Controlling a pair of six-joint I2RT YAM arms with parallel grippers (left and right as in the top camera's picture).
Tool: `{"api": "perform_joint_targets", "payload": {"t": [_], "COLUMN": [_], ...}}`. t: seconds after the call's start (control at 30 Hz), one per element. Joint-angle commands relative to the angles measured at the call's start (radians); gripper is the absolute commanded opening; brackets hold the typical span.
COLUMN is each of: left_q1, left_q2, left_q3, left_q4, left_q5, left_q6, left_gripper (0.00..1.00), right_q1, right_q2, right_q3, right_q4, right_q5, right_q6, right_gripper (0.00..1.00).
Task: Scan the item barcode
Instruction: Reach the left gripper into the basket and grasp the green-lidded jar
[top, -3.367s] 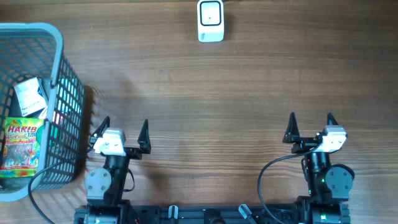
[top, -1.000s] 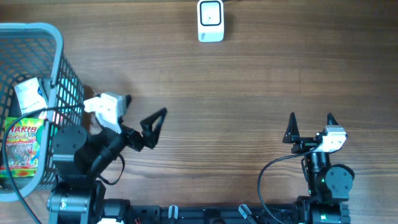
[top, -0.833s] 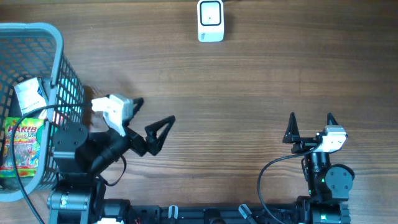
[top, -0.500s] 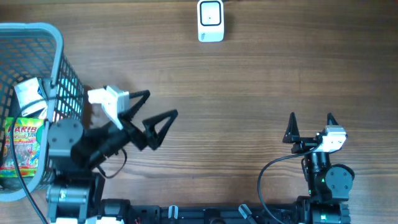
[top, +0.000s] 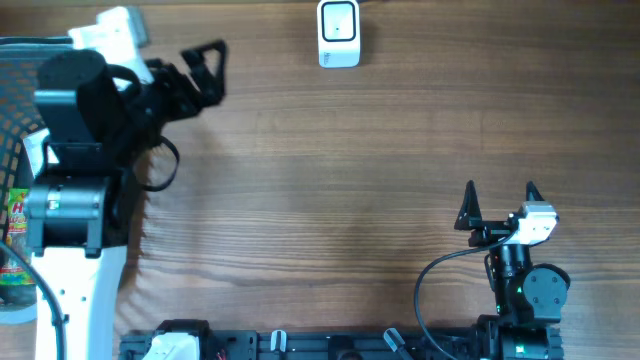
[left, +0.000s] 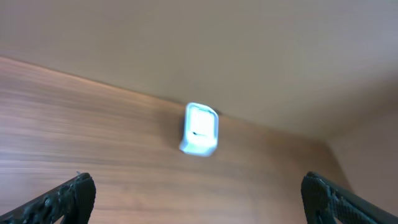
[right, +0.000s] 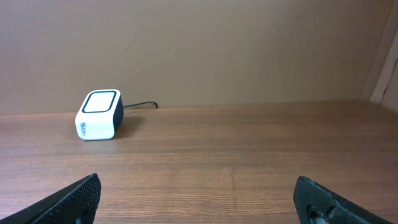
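Observation:
The white barcode scanner (top: 338, 33) stands at the far middle of the table, also seen as a blurred scanner (left: 199, 129) in the left wrist view and as the scanner (right: 99, 114) at far left in the right wrist view. My left gripper (top: 192, 72) is raised high beside the far end of the basket (top: 25, 44), open and empty, its jaws wide apart (left: 198, 193). The left arm hides most of the basket's items; only a strip of the Haribo bag (top: 16, 215) and a white packet (top: 34, 150) show. My right gripper (top: 500, 195) rests open and empty near the front right (right: 199, 193).
The scanner's cable runs off the table's far edge (right: 142, 105). A plain wall stands behind the table (right: 236, 50). The left arm's white base link (top: 75, 300) stands at the front left beside the basket.
My left arm has risen and swung from the front left to the far left, over the basket's edge, gripper still open. The right arm has not moved.

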Motion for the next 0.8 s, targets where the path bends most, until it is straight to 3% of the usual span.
{"api": "perform_joint_targets", "payload": {"t": [0.0,0.27,0.5,0.63,0.77], "left_q1": [0.091,0.472,0.733,0.787,0.787], "left_q2": [0.005,-0.011,0.011,0.029,0.086], "left_q3": [0.031,0.031,0.031,0.009,-0.031], "left_q4": [-0.043,-0.111,-0.307,-0.414,-0.415], "left_q5": [-0.291,-0.172,-0.167,-0.229,-0.298], "left_q6": [-0.196,-0.246,-0.288,-0.286,-0.286], "left_gripper": [1.0,1.0,1.0,1.0,1.0], "right_q1": [0.004,0.004,0.004,0.004,0.004], "right_q2": [-0.007,-0.007,-0.007,-0.007,-0.007], "right_q3": [-0.001,-0.001,-0.001,-0.001,-0.001], "right_q4": [0.002,0.002,0.002,0.002,0.002], "right_q5": [0.013,0.013,0.013,0.013,0.013], "right_q6": [0.013,0.012,0.012,0.012,0.012], "right_gripper": [1.0,1.0,1.0,1.0,1.0]}}
